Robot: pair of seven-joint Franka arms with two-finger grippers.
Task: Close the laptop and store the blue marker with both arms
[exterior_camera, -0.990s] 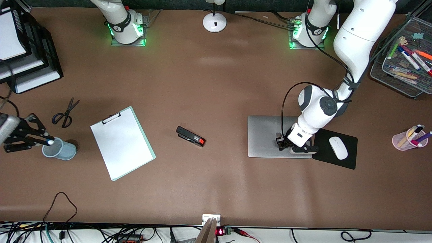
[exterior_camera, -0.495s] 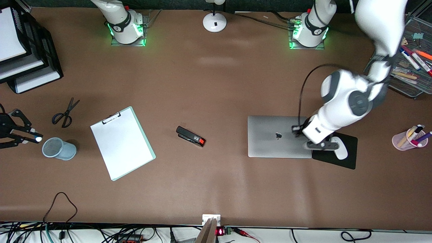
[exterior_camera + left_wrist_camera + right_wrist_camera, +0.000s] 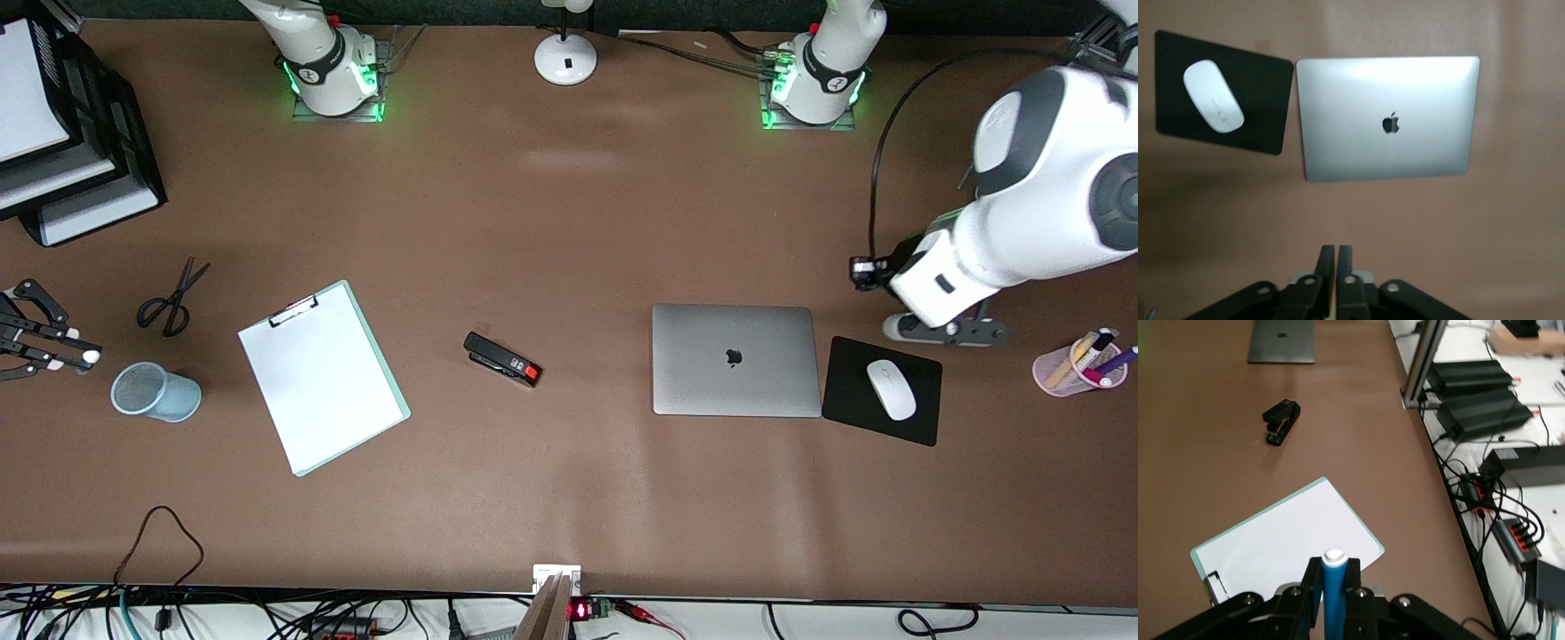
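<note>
The laptop [image 3: 736, 359] [image 3: 1388, 117] lies closed and flat on the table, its lid logo facing up. My left gripper [image 3: 861, 271] [image 3: 1336, 257] hangs in the air above bare table, between the laptop and the left arm's end. Its fingers stand together with only a thin slit and hold nothing. My right gripper [image 3: 69, 354] [image 3: 1333, 568] is at the right arm's end of the table, shut on the blue marker [image 3: 89, 358] [image 3: 1334, 593], whose white end points outward. It is just beside the blue mesh cup [image 3: 156, 391], not over it.
A clipboard [image 3: 320, 378] with white paper, a black stapler [image 3: 502, 359] and scissors [image 3: 169, 298] lie on the table. A white mouse [image 3: 891, 388] sits on a black pad [image 3: 925, 422] beside the laptop. A pink pen cup [image 3: 1067, 378] and black paper trays [image 3: 133, 151] stand at the table's ends.
My left gripper lifted off the closed lid and swung up toward the left arm's end. My right gripper drew back from over the mesh cup, still holding the marker.
</note>
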